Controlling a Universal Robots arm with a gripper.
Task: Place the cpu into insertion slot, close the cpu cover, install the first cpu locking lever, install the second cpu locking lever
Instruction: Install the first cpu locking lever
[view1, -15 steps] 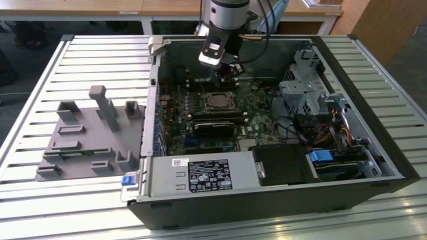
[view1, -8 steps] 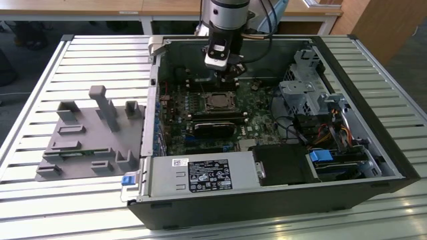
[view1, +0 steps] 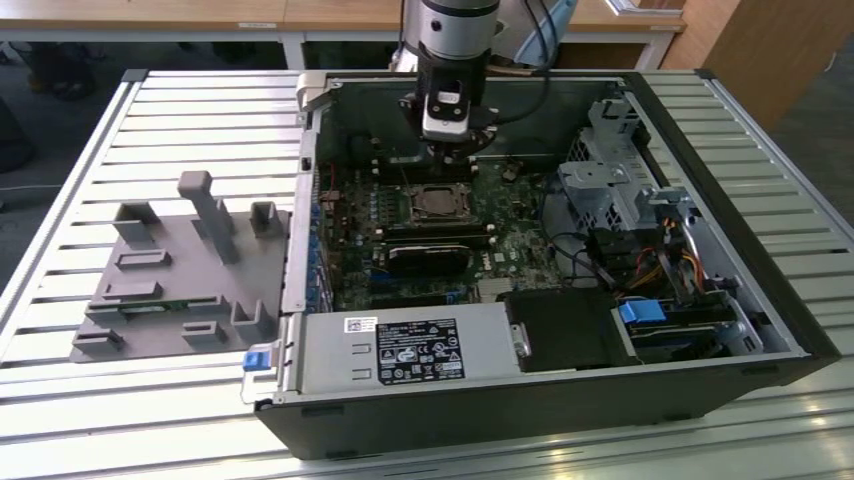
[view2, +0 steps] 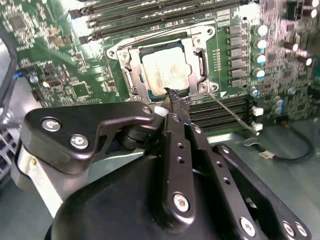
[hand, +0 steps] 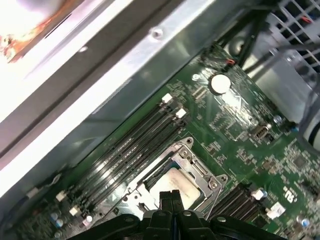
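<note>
Fingers (view2: 172, 135) pinched shut, nothing visible between them. Tips sit right at the edge of the cpu (view2: 164, 70); can't tell if they actually touch it. In the first wrist view the two fingers (hand: 167, 199) lie side by side with only a seam between them, over the chip (hand: 179, 182). Cpu lies flat in the socket, silvery top up. Cpu cover (view2: 127, 75) looks down around it, chip showing through the window. Thin wire lever (view2: 231, 111) runs out from a socket corner, slanting across the memory slots (view2: 220, 102); can't tell if it's latched. Gripper (view1: 447, 158) hangs straight down inside the open pc case (view1: 747, 300), just above the cpu (view1: 437, 203) on the motherboard (view1: 514, 215). Power supply box (view1: 400, 350) sits at the case's near edge. Grey fixture tray (view1: 174, 280) is on the slatted table (view1: 134, 420) at the exterior view's left, well apart from the gripper.
</note>
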